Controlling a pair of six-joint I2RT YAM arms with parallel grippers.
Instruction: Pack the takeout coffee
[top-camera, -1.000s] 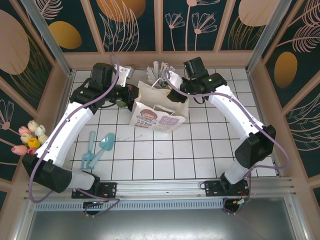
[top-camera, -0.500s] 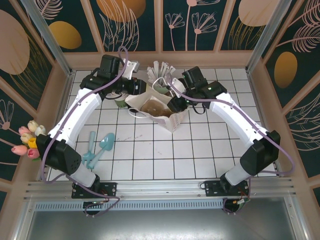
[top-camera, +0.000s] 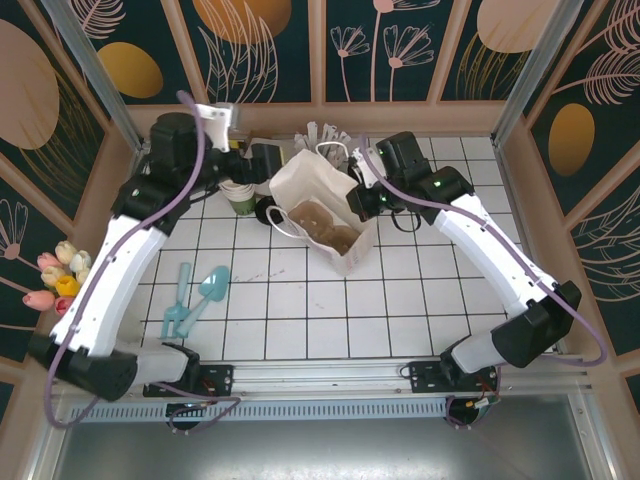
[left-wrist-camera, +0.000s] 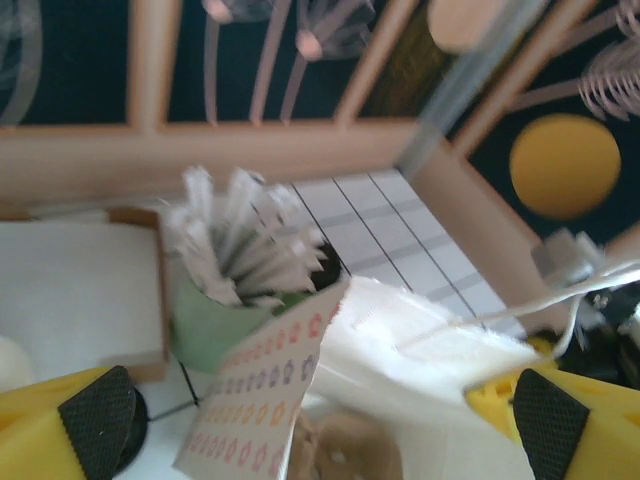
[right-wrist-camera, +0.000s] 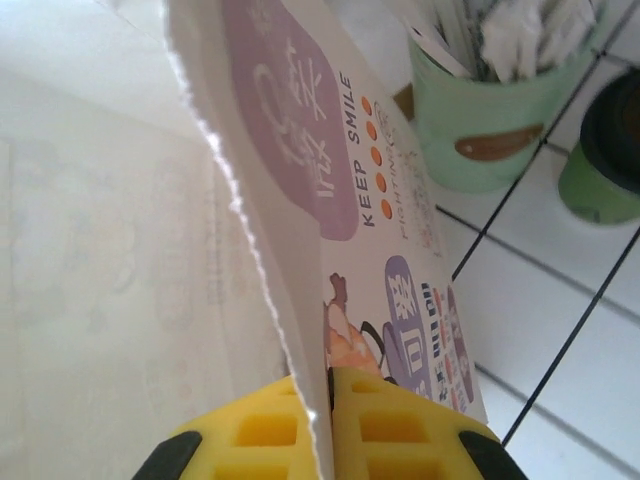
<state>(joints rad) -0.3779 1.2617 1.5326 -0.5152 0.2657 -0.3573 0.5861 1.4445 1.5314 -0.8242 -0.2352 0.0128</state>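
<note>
The takeout coffee (right-wrist-camera: 610, 150) stands upright and closed on the tiled table (top-camera: 300, 320); it is outside the paper bag (top-camera: 298, 180), just beside the pale green cup of sticks (right-wrist-camera: 480, 140), at the far side of the bag; nothing touches it.

The bag stands with its mouth open upward, and brown, rounded things lie at its bottom. Your right gripper (right-wrist-camera: 325, 420) is closed on the rim of the bag's printed wall and pinches the paper between both fingers. Your left gripper (left-wrist-camera: 320, 420) has its jaws fully apart and grips nothing; the bag's edge is just in front of it.

I judge that the step in hand is holding the bag open; the coffee is not yet picked. The next move asks you to bring the free left gripper past the bag to the coffee, take the cup body under its top, carry it upright, and stay clear of the sticks.
</note>
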